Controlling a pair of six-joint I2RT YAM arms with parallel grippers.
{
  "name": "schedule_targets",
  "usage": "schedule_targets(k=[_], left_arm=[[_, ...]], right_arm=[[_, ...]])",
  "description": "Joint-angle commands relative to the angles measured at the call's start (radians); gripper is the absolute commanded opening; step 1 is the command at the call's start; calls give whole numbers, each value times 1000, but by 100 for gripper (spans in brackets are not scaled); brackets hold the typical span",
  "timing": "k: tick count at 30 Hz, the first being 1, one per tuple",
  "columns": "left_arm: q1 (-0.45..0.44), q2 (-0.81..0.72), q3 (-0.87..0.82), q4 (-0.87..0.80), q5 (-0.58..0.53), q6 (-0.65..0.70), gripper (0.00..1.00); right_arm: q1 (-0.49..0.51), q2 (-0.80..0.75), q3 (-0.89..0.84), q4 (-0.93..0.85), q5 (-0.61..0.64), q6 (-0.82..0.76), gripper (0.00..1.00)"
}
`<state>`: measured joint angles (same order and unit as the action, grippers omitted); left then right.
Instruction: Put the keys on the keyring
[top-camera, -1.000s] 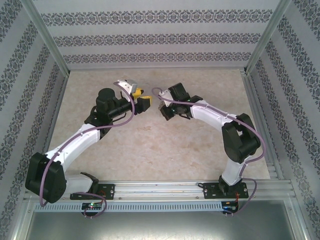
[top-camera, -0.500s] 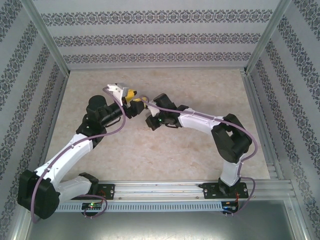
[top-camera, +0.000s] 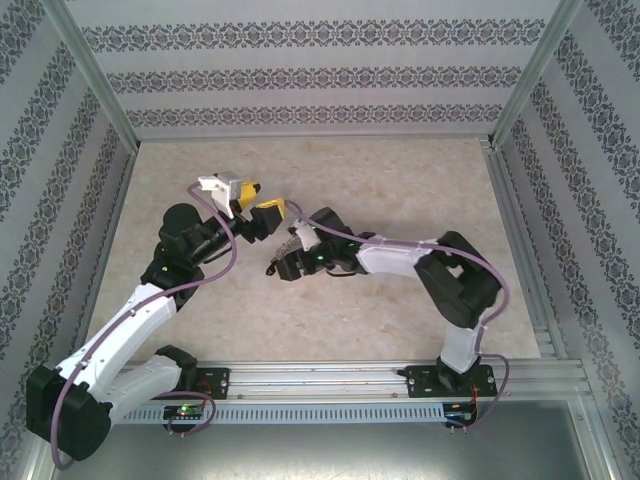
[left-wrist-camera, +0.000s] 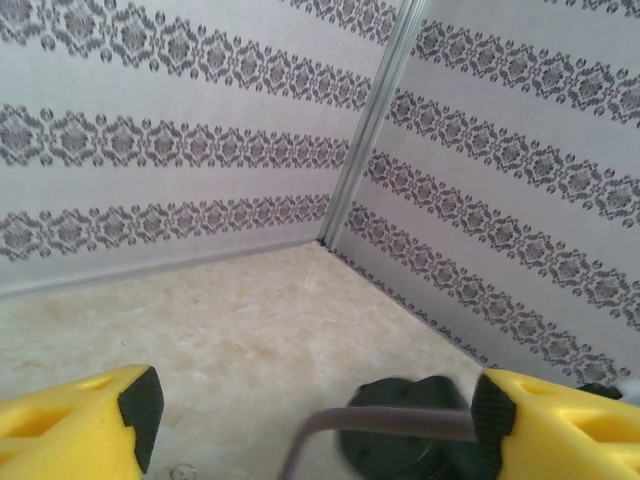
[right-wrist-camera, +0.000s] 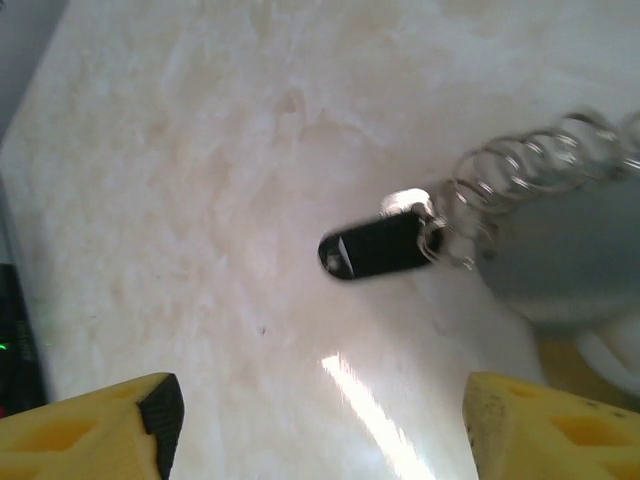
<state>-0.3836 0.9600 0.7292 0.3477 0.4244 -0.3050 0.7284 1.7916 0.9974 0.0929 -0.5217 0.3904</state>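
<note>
From the top view, I see both arms bent inward over the middle of the worktop (top-camera: 350, 180). The left end effector (top-camera: 256, 200) has its yellow fingers spread, and the right arm (top-camera: 400, 255) reaches in just beside it; the task's things are too small here to place. The patterned walls (top-camera: 320, 75) stand well apart on the left, right and far sides and the mounting rail (top-camera: 330, 380) runs along the near edge, so I judge either arm can back away freely, minding only the other. In the left wrist view the fingers stand wide with nothing between them, a wall corner far ahead. In the right wrist view the right end effector (right-wrist-camera: 320, 420) is spread and empty. Beyond it the key (right-wrist-camera: 378, 245) seems hooked to the end link of the chain (right-wrist-camera: 520, 165), which runs right to the blurred grey keyring (right-wrist-camera: 570, 265). I judge the threading done, only retreat left; whether the set lies on the worktop or hangs, I cannot tell.
</note>
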Motion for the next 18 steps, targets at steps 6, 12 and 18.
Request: schedule_targets(k=[6,12,18], left_arm=[[16,-73,-96,67,-247,49,100],[35,-76,-234,170,-518,265,100],[108,-35,-401,320,-651,373,100]], right_arm=[[-237,-429,-179,-69,56,0,98],[-471,-675,-227,-217,363,-63,98],[-644,-748,-394,-17,698,-132,98]])
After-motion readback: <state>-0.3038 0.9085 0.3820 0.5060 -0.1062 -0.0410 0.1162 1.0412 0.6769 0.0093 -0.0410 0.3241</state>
